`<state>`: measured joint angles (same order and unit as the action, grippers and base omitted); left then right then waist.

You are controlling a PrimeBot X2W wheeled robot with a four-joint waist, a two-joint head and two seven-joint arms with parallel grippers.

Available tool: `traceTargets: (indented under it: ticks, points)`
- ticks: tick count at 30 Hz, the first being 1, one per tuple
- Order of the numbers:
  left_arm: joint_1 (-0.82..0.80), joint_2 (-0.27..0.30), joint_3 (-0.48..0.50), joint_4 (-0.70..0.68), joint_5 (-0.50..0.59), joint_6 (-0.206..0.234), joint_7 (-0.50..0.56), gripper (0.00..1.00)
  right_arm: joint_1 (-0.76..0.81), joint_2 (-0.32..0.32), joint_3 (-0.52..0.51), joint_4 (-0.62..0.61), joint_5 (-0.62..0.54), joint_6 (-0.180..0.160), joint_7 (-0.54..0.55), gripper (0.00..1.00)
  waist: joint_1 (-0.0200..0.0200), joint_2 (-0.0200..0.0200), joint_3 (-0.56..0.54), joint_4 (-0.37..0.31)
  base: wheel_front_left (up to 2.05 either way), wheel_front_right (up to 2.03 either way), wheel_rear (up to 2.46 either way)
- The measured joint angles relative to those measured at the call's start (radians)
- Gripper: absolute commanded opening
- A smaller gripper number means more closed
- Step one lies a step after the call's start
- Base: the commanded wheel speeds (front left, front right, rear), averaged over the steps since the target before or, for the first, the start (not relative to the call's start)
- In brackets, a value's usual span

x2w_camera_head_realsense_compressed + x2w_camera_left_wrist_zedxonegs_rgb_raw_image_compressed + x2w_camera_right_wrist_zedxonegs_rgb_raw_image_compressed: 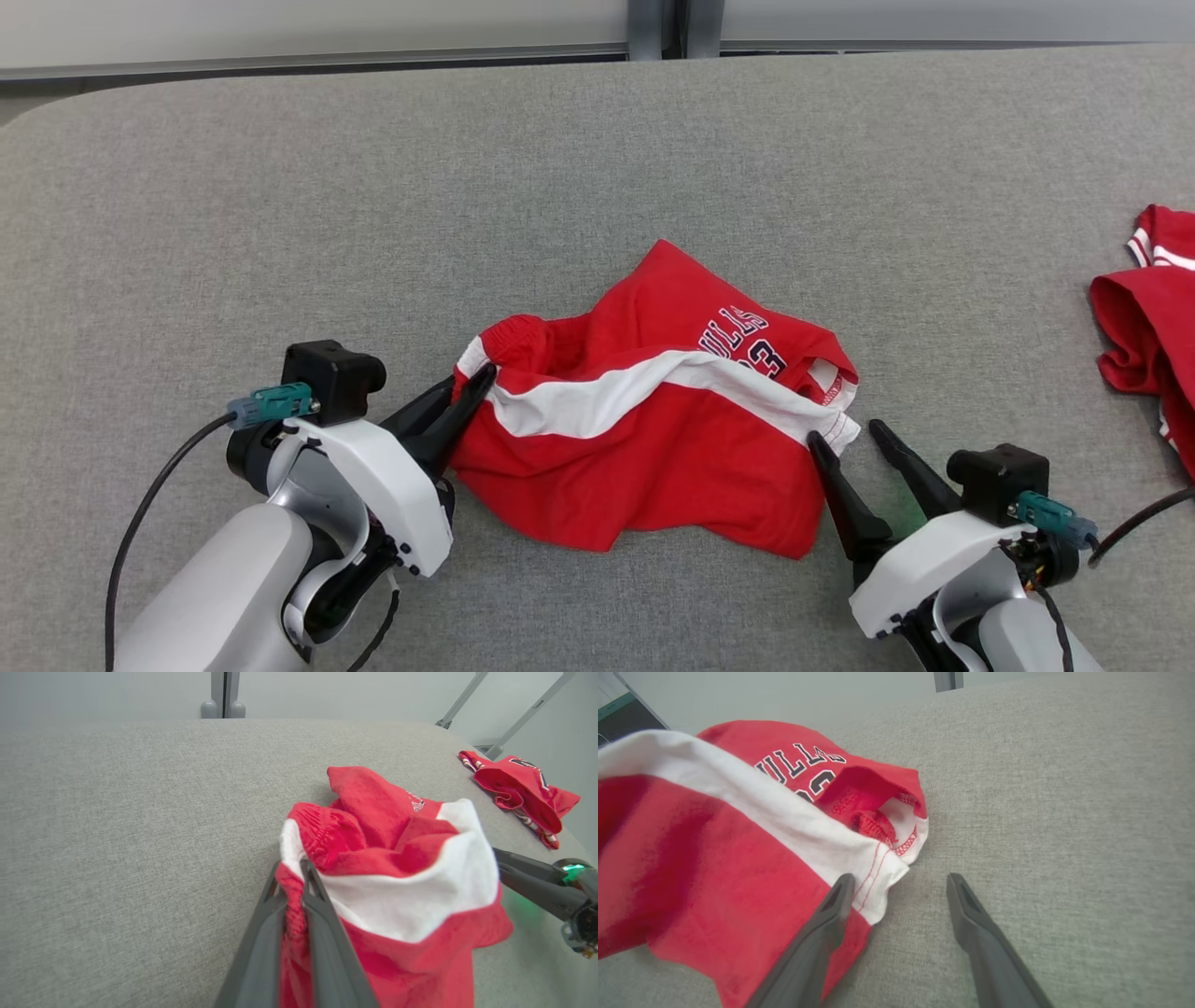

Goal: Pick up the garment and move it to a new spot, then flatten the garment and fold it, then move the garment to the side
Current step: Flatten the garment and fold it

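My left end effector [474, 385] was pinched shut on the left edge of the red-and-white garment [653, 467]. My right end effector [842, 431] stood with its fingers spread at the garment's right corner, one finger against the cloth. The garment lay crumpled on the grey bench [280, 187] between them, and another red garment [1144, 327] lay well apart to its right.

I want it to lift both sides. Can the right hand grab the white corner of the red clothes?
Probably yes. The open right hand has the white corner of the red clothes right between its fingertips, nothing blocking.
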<state>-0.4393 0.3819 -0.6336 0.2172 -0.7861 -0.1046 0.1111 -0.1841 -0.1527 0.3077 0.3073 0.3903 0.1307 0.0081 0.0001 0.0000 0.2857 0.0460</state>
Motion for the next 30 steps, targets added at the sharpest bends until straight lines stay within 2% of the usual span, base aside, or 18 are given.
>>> traceTargets:
  ticks: [1,2,3,7,10,13,18,23,30]
  points:
    - [0.000,-0.002,0.000,0.002,0.002,0.000,-0.005,0.00,-0.012,0.000,0.010,0.014,0.014,0.000,-0.009,0.52,0.0000,0.0000,0.001,0.003,0.00,0.00,0.00]
    - [0.000,-0.004,0.001,0.003,0.002,0.000,-0.014,0.00,-0.022,-0.001,0.022,0.022,0.022,0.000,-0.021,0.36,0.0000,0.0000,0.001,0.005,0.00,0.00,0.00]
    - [0.000,-0.006,0.002,0.002,0.002,-0.001,-0.025,0.00,-0.030,-0.001,0.028,0.030,0.029,0.000,-0.034,0.00,0.0000,0.0000,0.002,0.007,0.00,0.00,0.00]
    - [0.001,-0.013,0.016,-0.003,0.002,-0.001,-0.069,0.00,-0.049,-0.023,0.033,0.039,0.038,0.000,-0.075,0.00,0.0000,0.0000,0.005,0.012,0.00,0.00,0.00]
    - [0.002,-0.013,0.038,-0.020,0.002,0.010,-0.111,0.00,-0.062,-0.044,0.015,0.000,0.027,0.000,-0.130,0.00,-0.0001,0.0000,0.005,0.011,0.00,0.00,0.00]
    - [-0.001,-0.005,0.061,-0.054,0.052,0.054,-0.173,0.00,-0.076,-0.074,-0.013,-0.063,-0.003,0.000,-0.173,0.00,-0.0001,0.0000,0.000,0.005,0.00,0.00,0.00]
    - [-0.009,-0.026,0.093,-0.133,0.086,0.119,-0.248,0.00,-0.114,-0.108,-0.083,-0.228,-0.065,0.000,-0.201,0.00,0.0000,0.0000,-0.021,-0.005,0.00,0.00,0.00]
    - [-0.059,-0.051,0.101,-0.227,0.104,0.159,-0.244,0.00,-0.167,-0.141,-0.155,-0.407,-0.132,0.000,-0.161,0.00,0.0000,0.0000,-0.051,-0.013,0.00,0.00,0.00]
    - [-0.183,-0.046,0.156,-0.350,0.175,0.251,-0.237,0.00,-0.249,-0.161,-0.226,-0.601,-0.177,0.000,-0.070,0.00,0.0000,0.0000,-0.090,-0.020,0.00,0.00,0.00]
